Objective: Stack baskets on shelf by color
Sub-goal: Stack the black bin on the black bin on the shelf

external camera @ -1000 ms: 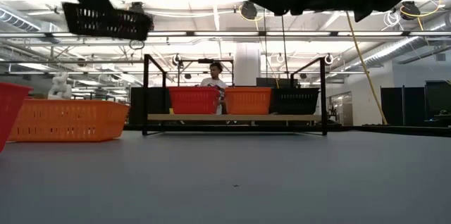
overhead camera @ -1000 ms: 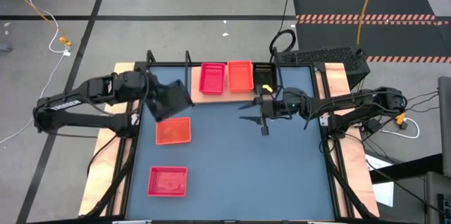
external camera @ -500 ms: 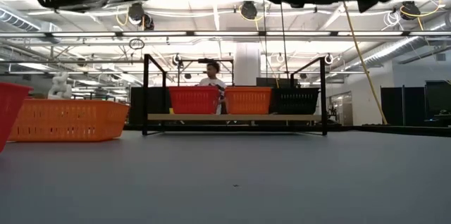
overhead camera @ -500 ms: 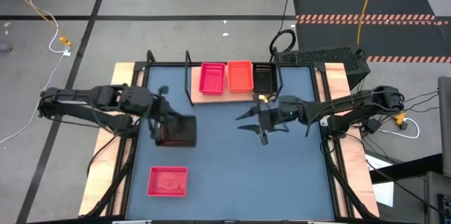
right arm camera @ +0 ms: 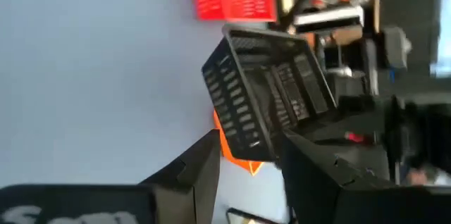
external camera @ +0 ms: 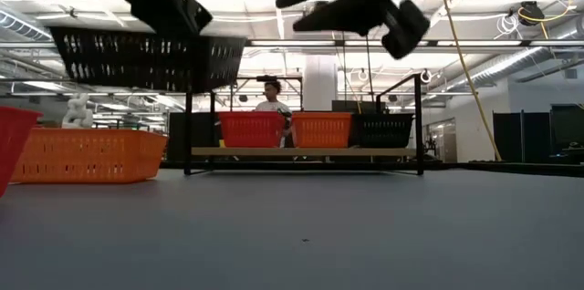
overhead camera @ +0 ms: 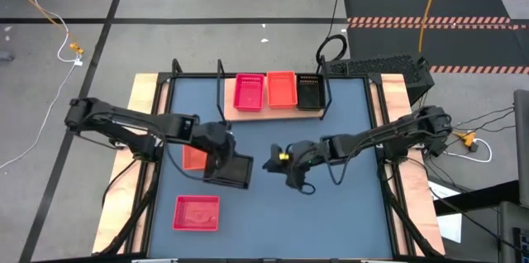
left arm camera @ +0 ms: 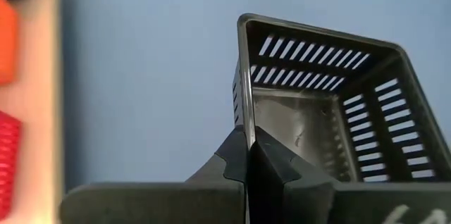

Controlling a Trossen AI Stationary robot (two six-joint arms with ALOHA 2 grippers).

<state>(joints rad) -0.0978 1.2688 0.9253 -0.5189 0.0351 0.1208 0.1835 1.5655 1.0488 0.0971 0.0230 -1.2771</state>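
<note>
Your left end effector [overhead camera: 221, 149] is clamped shut on the rim of a black basket [overhead camera: 232, 169], holding it in the air over the middle of the bench [overhead camera: 347, 213]. Your right end effector [overhead camera: 275, 161] hangs just beside it, fingers spread and empty. A red, an orange and a black basket sit side by side on the shelf [overhead camera: 273, 111] at the bench's far edge.

White lettering shows on the right gripper.

The raised black basket [overhead camera: 231, 168] and the right gripper [overhead camera: 277, 161] blocked the table's middle; bare tabletop [overhead camera: 347, 213] lay open behind them.
</note>
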